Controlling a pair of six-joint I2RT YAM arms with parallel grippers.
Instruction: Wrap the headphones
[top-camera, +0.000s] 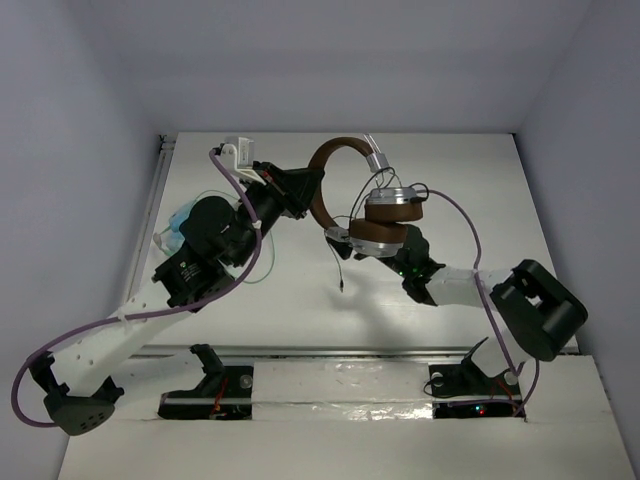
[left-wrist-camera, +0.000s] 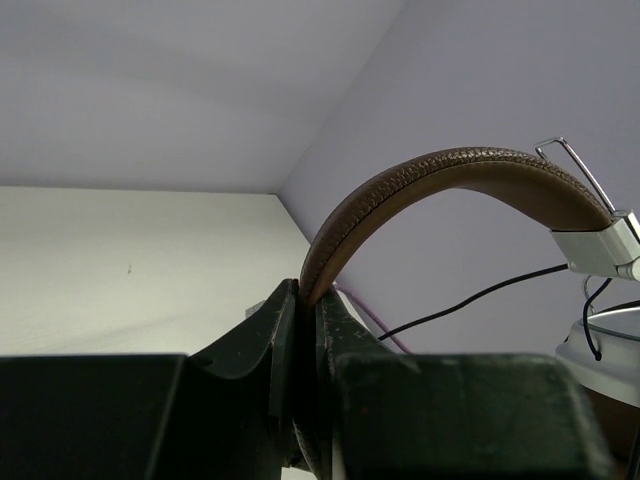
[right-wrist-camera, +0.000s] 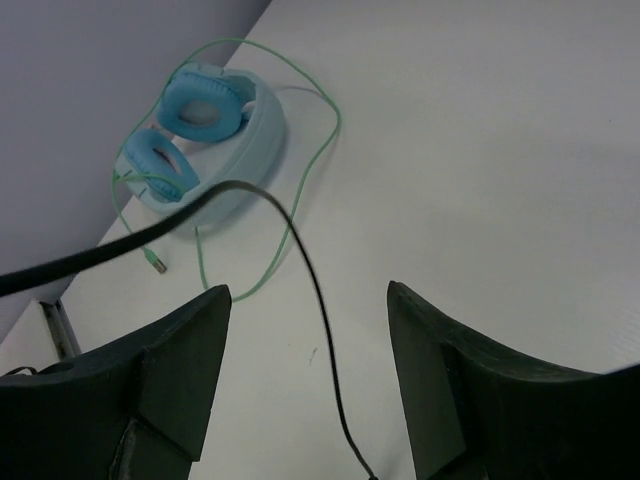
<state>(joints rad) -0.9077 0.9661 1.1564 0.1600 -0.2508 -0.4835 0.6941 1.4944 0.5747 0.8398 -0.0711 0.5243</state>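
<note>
Upper centre overhead, left gripper (top-camera: 310, 193) clamps the brown-banded silver headphones (top-camera: 388, 212); right gripper (right-wrist-camera: 308, 296) gapes empty; thin dark cable (right-wrist-camera: 299, 252) dangles, still to wrap.

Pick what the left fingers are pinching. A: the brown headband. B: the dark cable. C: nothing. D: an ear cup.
A: in the left wrist view the left fingers are shut on the headphones at the headband, which arches up out of them.
</note>
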